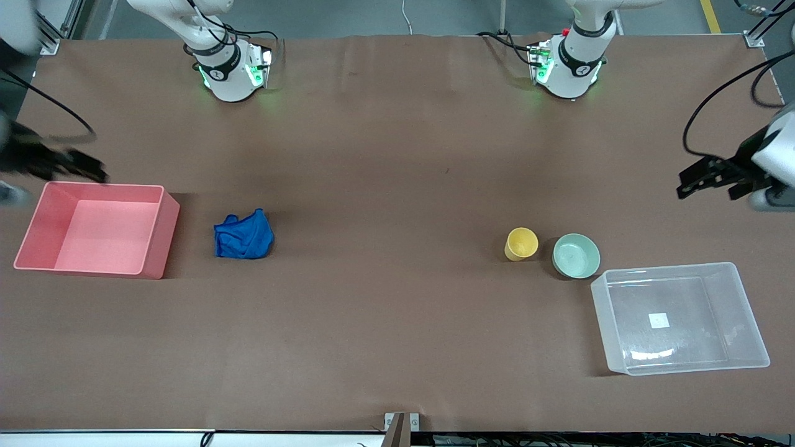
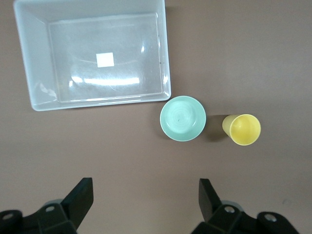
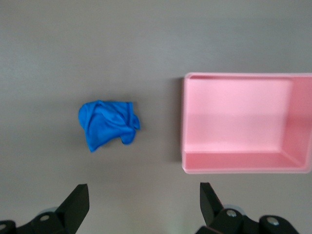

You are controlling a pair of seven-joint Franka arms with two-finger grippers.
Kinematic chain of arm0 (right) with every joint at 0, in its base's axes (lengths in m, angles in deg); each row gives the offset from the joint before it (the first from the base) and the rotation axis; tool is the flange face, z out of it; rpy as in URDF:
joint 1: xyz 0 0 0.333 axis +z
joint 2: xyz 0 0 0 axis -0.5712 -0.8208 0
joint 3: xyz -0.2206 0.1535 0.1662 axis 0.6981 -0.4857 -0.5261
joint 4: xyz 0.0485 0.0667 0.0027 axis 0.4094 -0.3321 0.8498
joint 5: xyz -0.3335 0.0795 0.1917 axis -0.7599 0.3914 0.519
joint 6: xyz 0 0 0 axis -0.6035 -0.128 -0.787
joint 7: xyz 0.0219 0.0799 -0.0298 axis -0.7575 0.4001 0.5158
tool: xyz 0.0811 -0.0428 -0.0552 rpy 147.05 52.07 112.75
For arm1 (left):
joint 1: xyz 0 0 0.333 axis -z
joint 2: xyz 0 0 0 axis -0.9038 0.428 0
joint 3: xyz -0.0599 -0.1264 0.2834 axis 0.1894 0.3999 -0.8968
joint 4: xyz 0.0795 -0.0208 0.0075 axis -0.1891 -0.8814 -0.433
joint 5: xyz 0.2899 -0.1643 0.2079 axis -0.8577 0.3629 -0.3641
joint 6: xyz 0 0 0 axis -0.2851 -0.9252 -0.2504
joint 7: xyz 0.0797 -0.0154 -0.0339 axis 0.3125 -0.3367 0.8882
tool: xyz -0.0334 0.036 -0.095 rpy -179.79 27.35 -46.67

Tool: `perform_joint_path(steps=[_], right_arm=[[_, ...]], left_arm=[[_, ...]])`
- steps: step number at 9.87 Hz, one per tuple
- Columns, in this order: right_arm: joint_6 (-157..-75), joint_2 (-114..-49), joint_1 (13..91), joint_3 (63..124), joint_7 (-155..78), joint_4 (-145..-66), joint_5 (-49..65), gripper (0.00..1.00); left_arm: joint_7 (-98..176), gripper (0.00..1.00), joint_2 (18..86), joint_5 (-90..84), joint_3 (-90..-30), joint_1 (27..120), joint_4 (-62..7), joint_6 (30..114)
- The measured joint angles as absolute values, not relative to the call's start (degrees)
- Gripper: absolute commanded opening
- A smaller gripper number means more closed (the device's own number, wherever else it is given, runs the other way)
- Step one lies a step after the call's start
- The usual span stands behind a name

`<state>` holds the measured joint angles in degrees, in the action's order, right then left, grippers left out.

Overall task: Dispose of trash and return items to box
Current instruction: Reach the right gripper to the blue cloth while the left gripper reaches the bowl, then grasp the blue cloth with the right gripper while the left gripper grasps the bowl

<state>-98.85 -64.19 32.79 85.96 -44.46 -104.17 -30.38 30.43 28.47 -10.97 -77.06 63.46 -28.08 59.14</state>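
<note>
Both my claws hang spread and empty above the brown table (image 1: 397, 323). From the front camera, my left gripper (image 1: 705, 181) shows at three o'clock of the picture, dark fingers parted, over bare table at the left arm's end, holding nothing. My right gripper (image 1: 77, 166) is a blurred dark shape at nine o'clock, over the table just past the pink bin's (image 1: 155, 248) rim on the side toward the bases; its fingers are hard to read here. Taking the mint-green bowl (image 1: 576, 255) as the dial's centre, the yellow cup (image 1: 521, 243) stands upright just beside it at about nine o'clock, apart from it, and the clear box (image 1: 745, 310) lies at about four o'clock, nearer the camera, its corner close to the bowl, a white sticker (image 1: 659, 320) on its bottom. The blue trash (image 1: 243, 234) sits crumpled on the table at three o'clock from the pink bin, a gap between them. Through my left wrist camera, my two fingers (image 2: 80, 197) stand wide apart over bare table, with bowl (image 2: 183, 118), cup (image 2: 242, 129) and box (image 2: 165, 58) all in sight, nothing inside the box but its sticker. Through my right wrist camera, my fingers (image 3: 78, 202) are likewise spread with nothing between them, and the trash (image 3: 107, 123) lies beside the pink bin (image 3: 243, 168), clear of it.
</note>
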Motion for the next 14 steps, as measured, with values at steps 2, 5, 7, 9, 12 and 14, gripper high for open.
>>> perform_joint_path(steps=[2, 5, 7, 9, 12, 14], right_arm=[[-116.63, -69.29, 33.39, 84.35, -44.53, -115.24, -30.41, 1.0], [-139.58, -75.8, 35.04, 83.82, -46.75, -128.11, -30.41, 1.0], [-145.61, -79.78, 35.82, 83.69, -47.19, -129.78, -30.43, 1.0], [-149.66, -81.72, 36.45, 83.62, -47.22, -131.09, -30.43, 1.0], [-153.94, -82.84, 36.72, 83.36, -47.34, -134.36, -30.44, 0.22], [-154.42, -82.84, 36.74, 82.55, -48.58, -134.68, -30.43, 0.01]], left_arm=[[30.15, 0.96, 29.28, -10.97, -77.09, 62.33, -37.8, 69.61], [30.29, 0.96, 33.72, -10.62, -77.07, 61.64, -49.04, 85.81], [30.56, 0.96, 37.43, -8.93, -77.06, 61.46, -50.94, 90.67], [32.53, 0.96, 41.49, -7.5, -76.56, 61.82, -51.37, 94.97], [37.22, 0.9, 47.79, -7.49, -75.63, 64.58, -51.5, 102.23], [37.66, 0.38, 50.9, -7.48, -75.59, 65.32, -51.52, 106.11]])
